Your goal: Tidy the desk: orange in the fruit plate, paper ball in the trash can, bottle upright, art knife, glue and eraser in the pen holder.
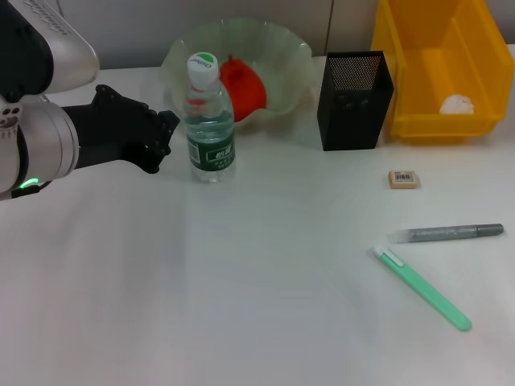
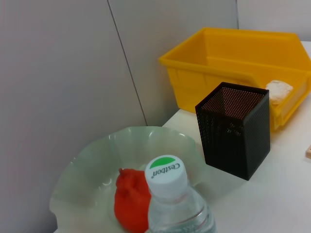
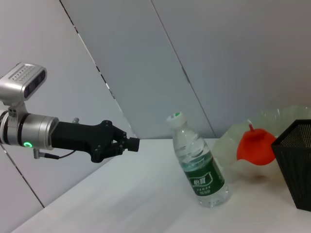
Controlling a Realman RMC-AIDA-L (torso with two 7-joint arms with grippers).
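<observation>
The bottle (image 1: 209, 121) stands upright in front of the fruit plate (image 1: 282, 48). The orange (image 1: 241, 84) lies in that plate. My left gripper (image 1: 167, 142) is shut just to the left of the bottle and apart from it. The right wrist view shows this gripper (image 3: 133, 143) clear of the bottle (image 3: 201, 170). The paper ball (image 1: 459, 103) lies in the trash can (image 1: 402, 72). The pen holder (image 1: 354, 100) stands between plate and can. On the table to the right lie the eraser (image 1: 403, 178), a grey glue stick (image 1: 447, 232) and the green art knife (image 1: 422, 288). My right gripper is out of view.
A grey wall runs behind the table (image 1: 201, 305). The bottle cap (image 2: 165, 172) fills the near part of the left wrist view, with the orange (image 2: 129, 199) behind it and the pen holder (image 2: 233, 128) and trash can (image 2: 218, 63) farther off.
</observation>
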